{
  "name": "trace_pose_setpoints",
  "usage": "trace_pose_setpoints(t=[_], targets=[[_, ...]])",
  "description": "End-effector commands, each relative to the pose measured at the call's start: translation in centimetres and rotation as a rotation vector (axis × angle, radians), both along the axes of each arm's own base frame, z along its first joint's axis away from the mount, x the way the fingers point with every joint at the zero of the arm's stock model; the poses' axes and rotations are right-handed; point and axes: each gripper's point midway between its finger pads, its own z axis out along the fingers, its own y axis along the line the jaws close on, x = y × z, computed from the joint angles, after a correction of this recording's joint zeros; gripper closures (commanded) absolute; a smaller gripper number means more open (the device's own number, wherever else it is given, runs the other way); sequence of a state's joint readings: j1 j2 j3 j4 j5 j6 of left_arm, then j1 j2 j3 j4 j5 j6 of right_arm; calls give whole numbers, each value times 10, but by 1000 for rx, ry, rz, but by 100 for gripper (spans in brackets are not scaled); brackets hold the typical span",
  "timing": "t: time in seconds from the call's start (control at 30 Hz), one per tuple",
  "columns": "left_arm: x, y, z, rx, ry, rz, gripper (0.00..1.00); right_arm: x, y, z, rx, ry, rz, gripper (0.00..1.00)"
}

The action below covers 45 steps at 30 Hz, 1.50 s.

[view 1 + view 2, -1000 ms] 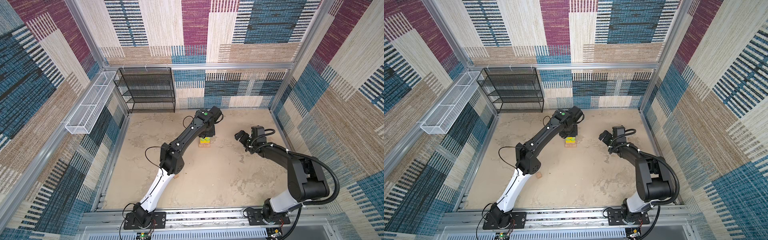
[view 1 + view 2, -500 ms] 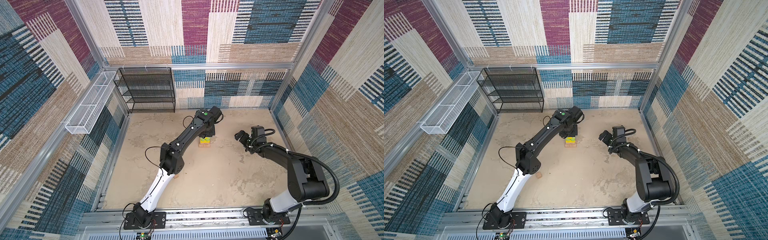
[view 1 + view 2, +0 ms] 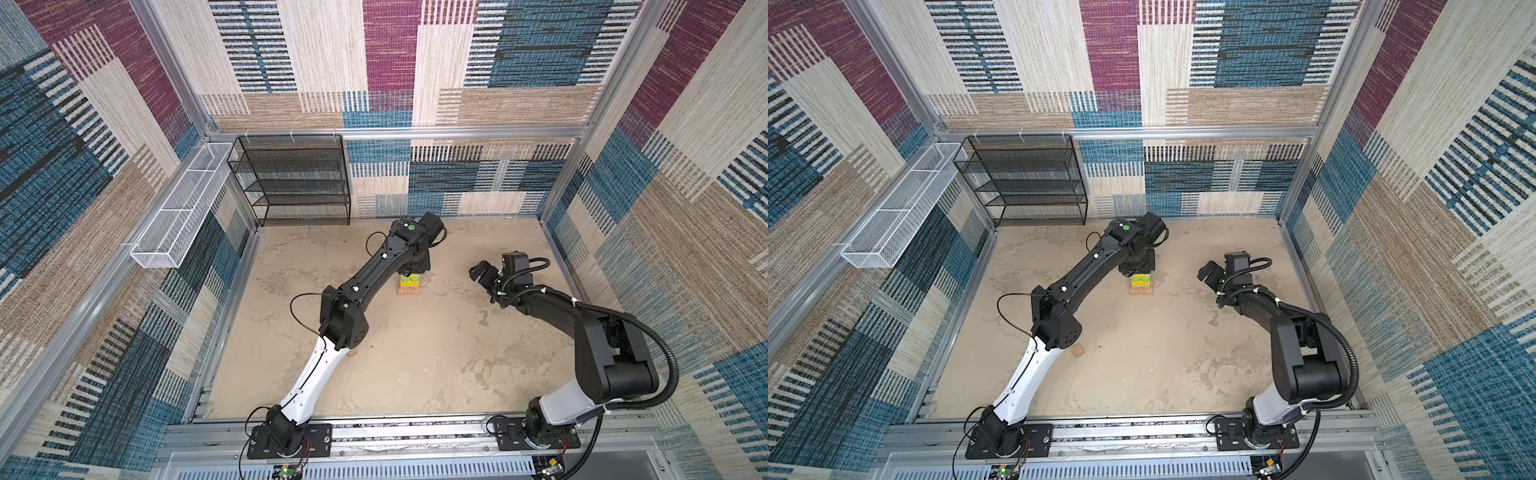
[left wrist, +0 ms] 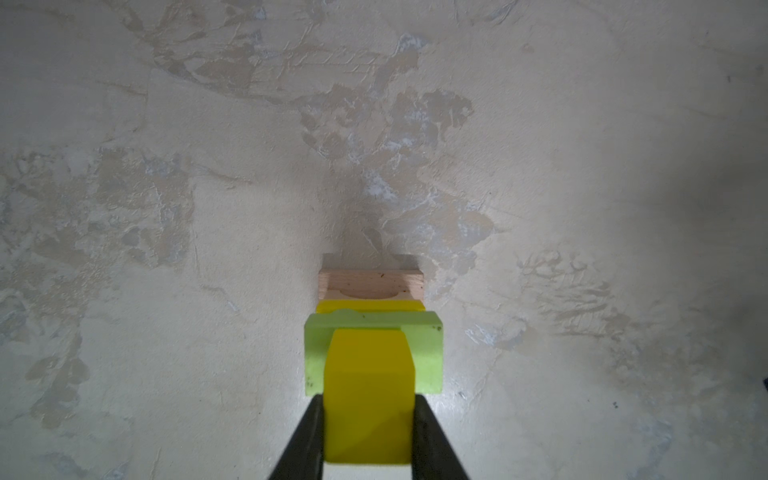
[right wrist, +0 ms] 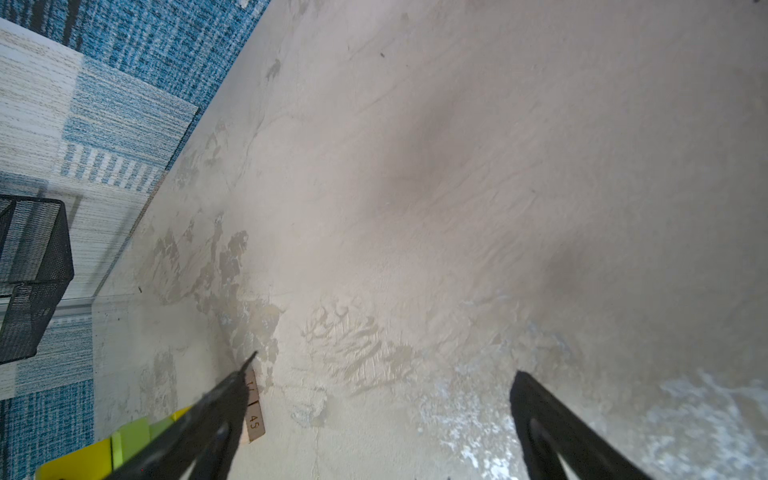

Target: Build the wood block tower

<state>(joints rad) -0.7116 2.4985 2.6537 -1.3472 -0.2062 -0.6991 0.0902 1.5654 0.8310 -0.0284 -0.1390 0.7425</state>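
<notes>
Yellow cube gripped, left arm stretched over tower, right jaws spread

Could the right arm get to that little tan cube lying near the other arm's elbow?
Probably not easily. The tan cube lies well away from the open right hand, and the left arm's elbow hangs right beside it.
</notes>
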Motion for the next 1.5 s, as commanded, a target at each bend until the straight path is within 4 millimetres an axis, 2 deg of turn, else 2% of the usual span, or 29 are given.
trace_pose_setpoints(t=[0.0,0.37,1.03,1.47], targets=[[4,-1,3,-7,-18,9,73,4,1,5,1,-18,10,1],[5,-1,5,-8,-26,11,72,3,2,5,-1,-18,11,1],[5,-1,3,-8,-23,14,58,3,1,5,-2,-17,12,1],[5,-2,3,-10,-26,13,61,4,2,4,-4,-17,14,1]])
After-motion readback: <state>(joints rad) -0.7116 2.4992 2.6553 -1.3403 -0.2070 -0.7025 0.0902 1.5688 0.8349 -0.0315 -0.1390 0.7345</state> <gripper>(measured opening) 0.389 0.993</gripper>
